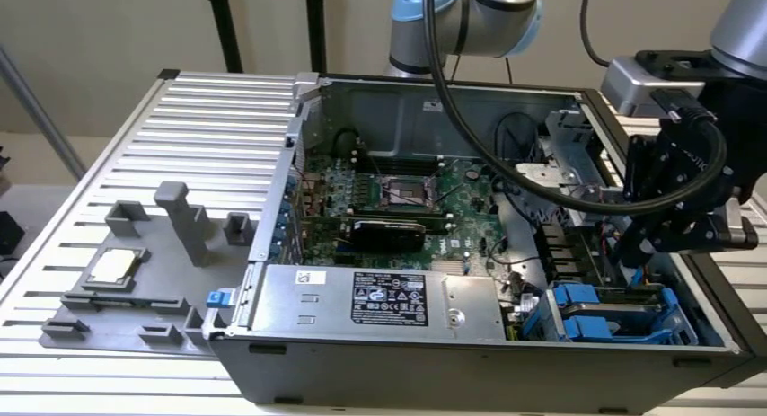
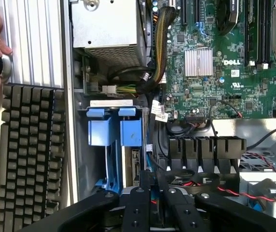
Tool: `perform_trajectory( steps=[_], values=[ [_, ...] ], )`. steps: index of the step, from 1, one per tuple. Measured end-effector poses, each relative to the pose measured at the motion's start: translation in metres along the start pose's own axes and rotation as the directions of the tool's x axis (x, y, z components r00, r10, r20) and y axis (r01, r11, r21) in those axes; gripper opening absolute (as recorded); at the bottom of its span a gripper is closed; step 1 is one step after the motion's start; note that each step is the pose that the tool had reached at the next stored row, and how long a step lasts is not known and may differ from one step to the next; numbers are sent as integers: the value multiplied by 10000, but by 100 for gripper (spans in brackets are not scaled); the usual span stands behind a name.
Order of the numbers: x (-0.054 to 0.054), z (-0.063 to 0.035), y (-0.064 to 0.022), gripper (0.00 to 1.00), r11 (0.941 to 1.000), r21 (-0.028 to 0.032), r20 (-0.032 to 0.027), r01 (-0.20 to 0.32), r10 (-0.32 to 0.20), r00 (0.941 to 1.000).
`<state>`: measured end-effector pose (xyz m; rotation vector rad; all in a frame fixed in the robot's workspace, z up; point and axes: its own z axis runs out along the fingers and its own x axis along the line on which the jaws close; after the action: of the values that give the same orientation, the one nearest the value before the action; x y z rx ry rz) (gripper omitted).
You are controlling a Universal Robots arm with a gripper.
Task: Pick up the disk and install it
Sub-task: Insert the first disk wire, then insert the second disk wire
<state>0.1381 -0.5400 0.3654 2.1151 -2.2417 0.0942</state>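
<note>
Disk (image 1: 623,313) seated in blue drive cage (image 1: 587,328), lower right of open PC case (image 1: 480,344); gripper (image 1: 671,241) above it, fingers closed.

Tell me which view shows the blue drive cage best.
The wrist view: the blue drive cage sits near the centre, seen from above with both tabs visible. In the exterior view the cage lies low at that view's right, under the hand.
</note>
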Motion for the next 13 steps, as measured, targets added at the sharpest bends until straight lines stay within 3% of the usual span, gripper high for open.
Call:
perform_trajectory(
  steps=[3,7,10,13],
  values=[
    [7,0,17,0,10000,1,0,1,-1,10000],
    [54,3,109,0,10000,42,6,-4,4,10000],
    [111,22,136,0,9999,113,20,-11,10,10000],
    [164,52,137,0,9997,241,26,-21,21,10000]
  ],
)
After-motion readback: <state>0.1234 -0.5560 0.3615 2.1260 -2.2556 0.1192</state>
